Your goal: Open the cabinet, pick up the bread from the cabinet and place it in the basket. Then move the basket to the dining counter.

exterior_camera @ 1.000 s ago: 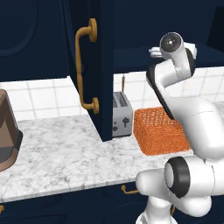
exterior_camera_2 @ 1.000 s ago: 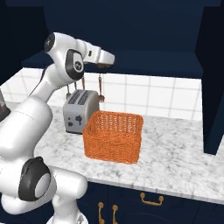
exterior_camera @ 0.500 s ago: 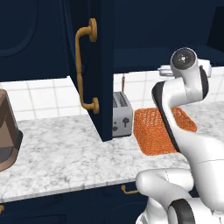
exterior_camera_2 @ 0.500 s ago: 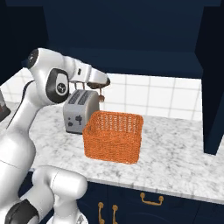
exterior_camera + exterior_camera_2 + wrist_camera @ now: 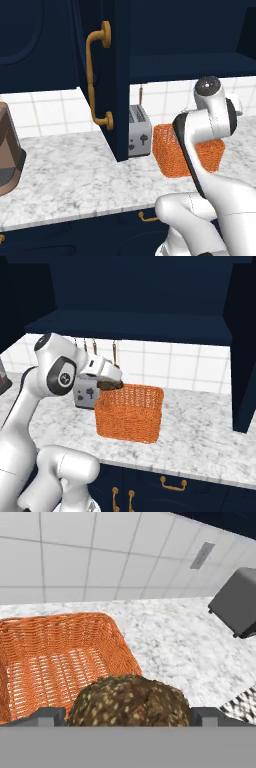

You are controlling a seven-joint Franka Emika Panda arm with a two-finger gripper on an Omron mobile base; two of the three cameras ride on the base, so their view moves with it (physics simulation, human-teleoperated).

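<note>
The bread (image 5: 131,701), a lumpy brown seeded roll, is seen in the hand view lodged between the two dark fingertips of the gripper (image 5: 129,716), whose jaws are spread wide and closed on the roll's flanks, so that it is held clear of the worktop. In the right base view the gripper (image 5: 111,384) is placed just above the left rim of the orange woven basket (image 5: 131,412), beside the silver toaster (image 5: 86,395); the roll is judged to be over the rim rather than over the middle of the basket. The basket itself stands on the marble worktop (image 5: 75,175) under the navy cabinet (image 5: 112,75), whose door is swung open with its curved brass handle (image 5: 96,75) facing out. The roll is judged to be light, soft and a little springy, with a rough crust that should not slip; it is best gripped across its widest part with modest force, since a hard squeeze would crush it. The basket is judged to be light and fairly stiff, though its mesh walls may flex, and one upper rim wall is suggested as the place for it to be taken.
</note>
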